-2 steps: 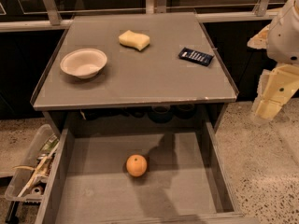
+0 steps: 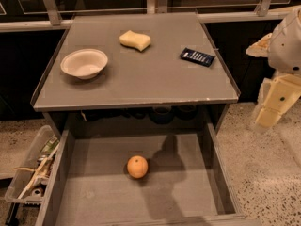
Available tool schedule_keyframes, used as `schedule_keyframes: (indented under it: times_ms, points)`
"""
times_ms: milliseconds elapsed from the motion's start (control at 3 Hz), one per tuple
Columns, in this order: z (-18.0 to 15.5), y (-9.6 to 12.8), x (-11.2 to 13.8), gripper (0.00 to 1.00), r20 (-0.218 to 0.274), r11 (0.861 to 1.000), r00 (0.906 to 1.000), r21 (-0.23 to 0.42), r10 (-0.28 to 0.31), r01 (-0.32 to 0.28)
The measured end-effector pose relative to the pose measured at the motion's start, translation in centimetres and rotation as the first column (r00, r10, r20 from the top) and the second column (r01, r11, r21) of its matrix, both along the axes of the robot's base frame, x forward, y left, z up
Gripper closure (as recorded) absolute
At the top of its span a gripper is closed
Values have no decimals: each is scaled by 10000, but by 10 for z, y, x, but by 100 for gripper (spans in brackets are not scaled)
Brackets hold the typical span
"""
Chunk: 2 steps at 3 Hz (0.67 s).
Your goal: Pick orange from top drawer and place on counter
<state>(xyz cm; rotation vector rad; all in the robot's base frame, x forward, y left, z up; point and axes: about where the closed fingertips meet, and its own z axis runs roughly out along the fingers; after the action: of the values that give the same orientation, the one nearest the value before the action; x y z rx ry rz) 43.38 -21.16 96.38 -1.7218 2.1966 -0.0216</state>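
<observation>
The orange [image 2: 137,166] lies on the flat grey bottom of the open top drawer [image 2: 188,192], near its middle. The grey counter [image 2: 141,79] is above the drawer. My gripper [image 2: 275,105] hangs at the right edge of the view, off to the right of the counter and the drawer, pointing down and left over the floor. It is well apart from the orange and holds nothing that I can see. The arm's shadow falls on the drawer bottom just right of the orange.
On the counter stand a white bowl [image 2: 84,63] at the left, a pale yellow sponge [image 2: 135,40] at the back middle and a dark blue packet [image 2: 197,57] at the right. A clear plastic bin of clutter [image 2: 30,175] sits on the floor left of the drawer.
My gripper has sunk slightly at the right edge. The orange and the things on the counter have not moved.
</observation>
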Motion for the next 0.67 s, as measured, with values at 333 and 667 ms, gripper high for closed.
schedule_keyframes:
  times_ms: [333,667]
  points:
    - [-26,9,-6,0,-131,9963,9995,814,276,-264]
    - [-55,20,-11,0,-104,9883,9985,1433,539,-518]
